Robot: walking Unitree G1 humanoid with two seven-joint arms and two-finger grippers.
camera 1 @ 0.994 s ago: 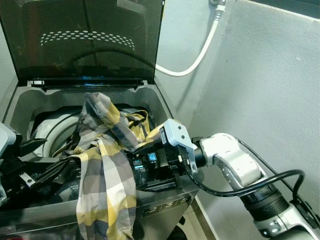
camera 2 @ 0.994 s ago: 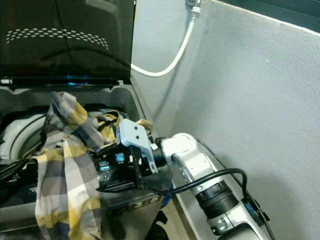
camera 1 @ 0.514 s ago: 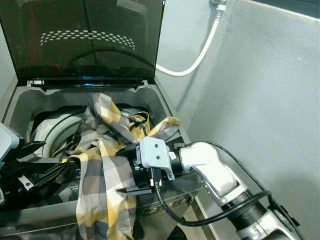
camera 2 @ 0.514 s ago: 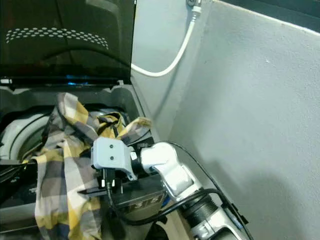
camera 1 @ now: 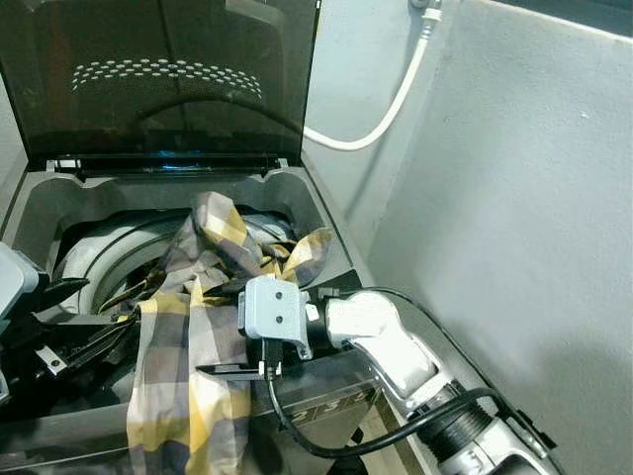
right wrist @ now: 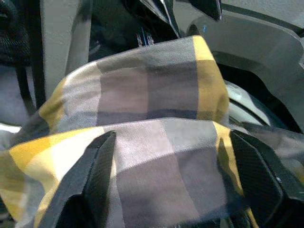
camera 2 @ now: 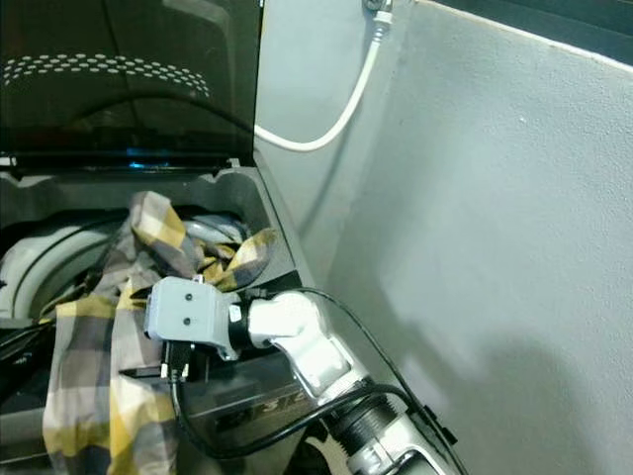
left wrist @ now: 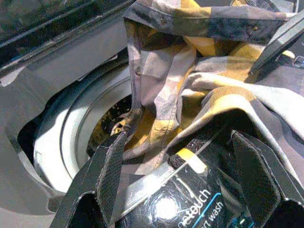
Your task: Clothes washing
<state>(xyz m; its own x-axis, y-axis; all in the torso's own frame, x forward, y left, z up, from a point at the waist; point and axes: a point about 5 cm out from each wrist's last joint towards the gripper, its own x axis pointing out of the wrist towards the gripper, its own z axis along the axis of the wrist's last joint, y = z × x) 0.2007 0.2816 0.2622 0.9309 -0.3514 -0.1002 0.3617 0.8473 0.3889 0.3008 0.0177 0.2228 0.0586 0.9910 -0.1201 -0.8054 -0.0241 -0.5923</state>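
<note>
A yellow and grey plaid shirt (camera 1: 198, 327) hangs over the front rim of the open top-load washer (camera 1: 307, 198), part of it in the drum (left wrist: 80, 128) and part down the outside. My right gripper (camera 1: 220, 351) reaches in from the right and stands open against the shirt. In the right wrist view the plaid cloth (right wrist: 161, 156) lies between its spread fingers (right wrist: 95, 175). My left gripper (camera 1: 74, 317) is open at the washer's front left. Its fingers (left wrist: 102, 175) straddle the black control panel (left wrist: 190, 209), just short of the shirt (left wrist: 190, 61).
The washer's dark lid (camera 1: 168, 79) stands upright at the back. A white hose (camera 1: 376, 124) curves down the wall behind. A grey wall (camera 1: 514, 198) stands close on the right, next to my right arm. The white drum ring (camera 1: 94, 252) is open on the left.
My right gripper has swung left across the washer's front and onto the shirt. The hanging part of the shirt has shifted left. The left gripper has stayed put.
</note>
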